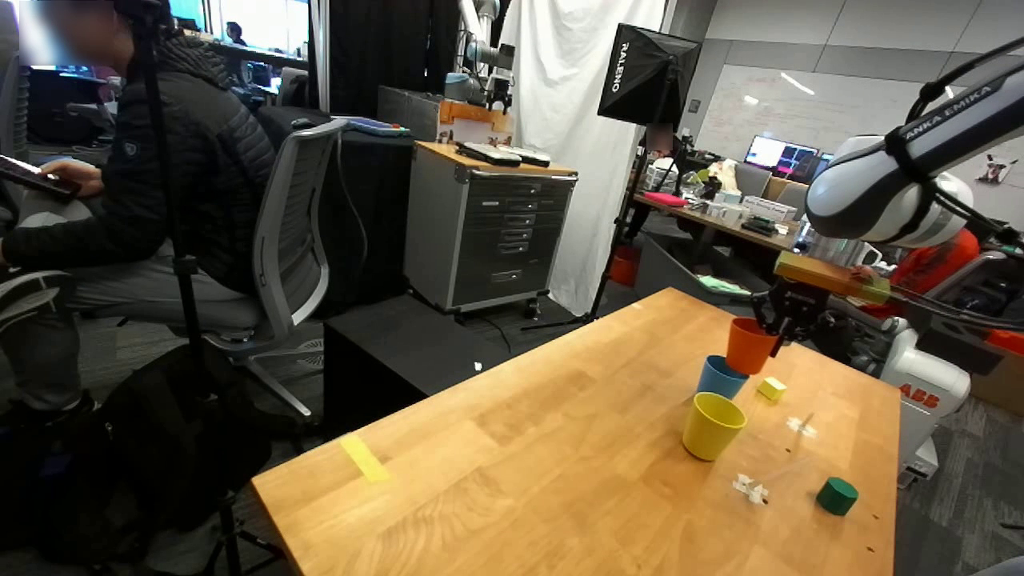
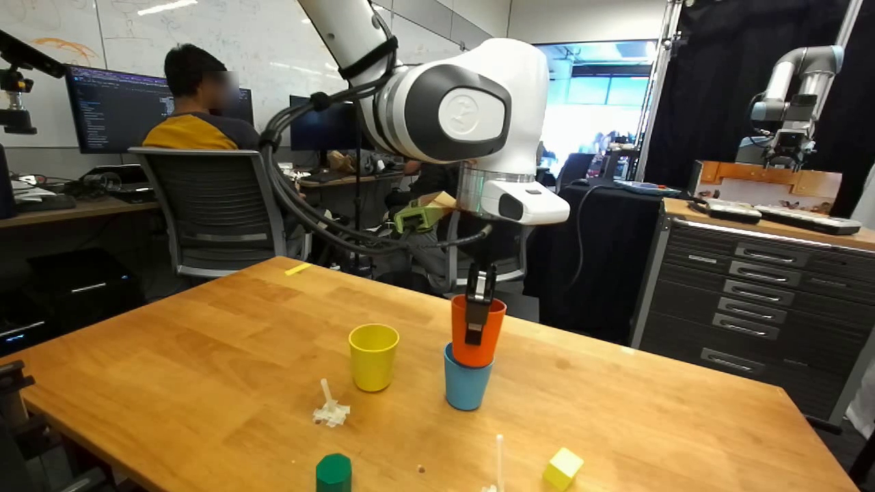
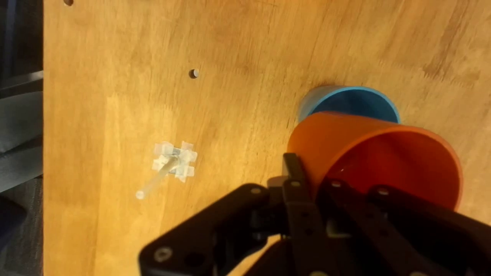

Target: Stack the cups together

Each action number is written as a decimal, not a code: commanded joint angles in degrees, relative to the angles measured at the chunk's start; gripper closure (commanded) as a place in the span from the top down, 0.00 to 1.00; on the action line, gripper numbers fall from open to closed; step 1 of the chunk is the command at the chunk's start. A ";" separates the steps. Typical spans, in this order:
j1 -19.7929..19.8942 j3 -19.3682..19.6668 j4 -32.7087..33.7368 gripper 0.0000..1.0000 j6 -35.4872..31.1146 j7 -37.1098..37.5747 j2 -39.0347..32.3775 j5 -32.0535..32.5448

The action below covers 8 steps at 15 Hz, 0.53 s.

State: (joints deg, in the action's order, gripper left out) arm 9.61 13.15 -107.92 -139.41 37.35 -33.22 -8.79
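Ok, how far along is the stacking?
Done: the gripper pinches the orange cup by its wall. In hand: that cup, mostly above the blue cup; can't tell if its base is just inside. Left: seat and release it, then probably add the yellow cup, standing apart.

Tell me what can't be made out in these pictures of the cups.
Floor of the blue cup: wrist view, hidden by the orange cup.
Whether these cups touch: both exterior views, orange one overlapping blue rim.
Green block: in an exterior view, cut off by the bottom edge.
Seated person's face: blurred in an exterior view.
Monitor text: in an exterior view, too small to read.
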 commanded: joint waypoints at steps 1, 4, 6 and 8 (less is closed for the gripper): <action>0.15 -0.41 2.60 0.06 -0.63 -1.18 -2.41 -1.48; 0.79 -1.24 3.61 0.06 -0.28 -2.48 -3.73 -3.02; 0.64 -1.50 4.41 0.06 0.27 -2.87 -4.28 -3.69; 0.53 -1.79 4.69 0.06 -0.23 -3.36 -4.25 -4.14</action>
State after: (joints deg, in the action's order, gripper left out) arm 9.64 12.30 -105.17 -139.58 36.03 -36.96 -11.09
